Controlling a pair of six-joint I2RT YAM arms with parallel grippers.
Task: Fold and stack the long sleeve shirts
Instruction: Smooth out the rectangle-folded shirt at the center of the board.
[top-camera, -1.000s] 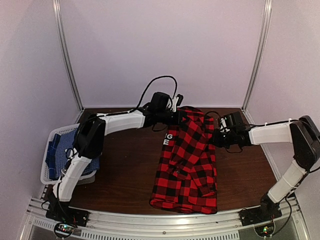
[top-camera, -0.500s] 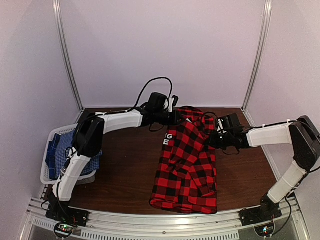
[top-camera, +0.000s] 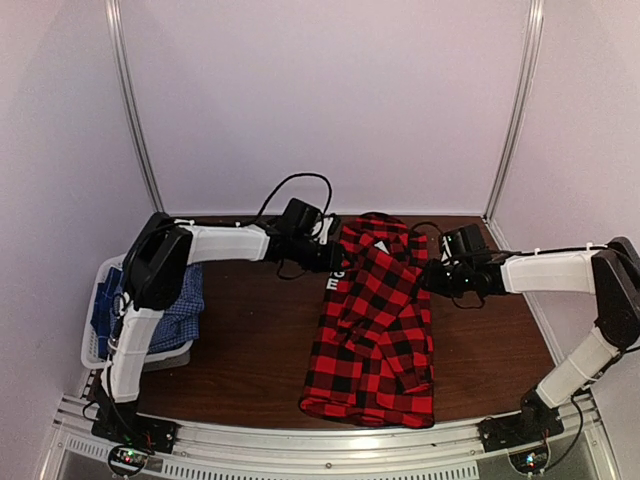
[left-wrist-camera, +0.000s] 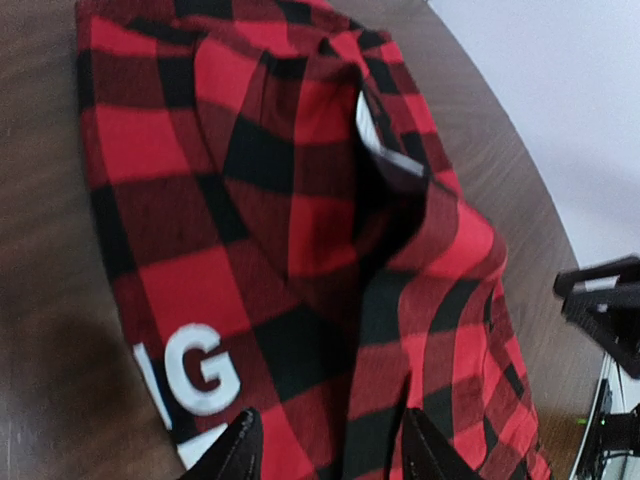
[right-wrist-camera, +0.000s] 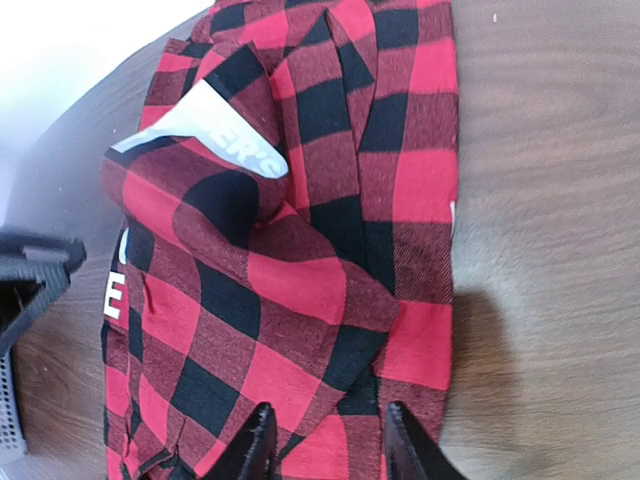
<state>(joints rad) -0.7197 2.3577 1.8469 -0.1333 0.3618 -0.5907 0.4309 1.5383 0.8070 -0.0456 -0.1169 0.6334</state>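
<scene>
The red-and-black plaid long sleeve shirt (top-camera: 375, 330) lies folded lengthwise on the brown table, collar end at the back. A white printed patch (left-wrist-camera: 385, 140) (right-wrist-camera: 215, 130) shows on its folded-over sleeve. My left gripper (top-camera: 322, 257) (left-wrist-camera: 333, 455) stands open at the shirt's back left edge, by the white letters (left-wrist-camera: 200, 365). At the back right edge, my right gripper (top-camera: 432, 278) (right-wrist-camera: 325, 445) is open too, just above the cloth. Neither holds anything. The blue-and-white check shirt (top-camera: 188, 302) lies in the basket at the left.
The pale grey plastic basket (top-camera: 92, 340) sits at the table's left edge, beside the left arm. Bare brown table (top-camera: 255, 340) lies on both sides of the plaid shirt. A pale wall with metal posts closes the back.
Both grippers have opened and let go of the plaid shirt's folded sleeve, which lies on top of the shirt. The left arm has drawn back to the left.
</scene>
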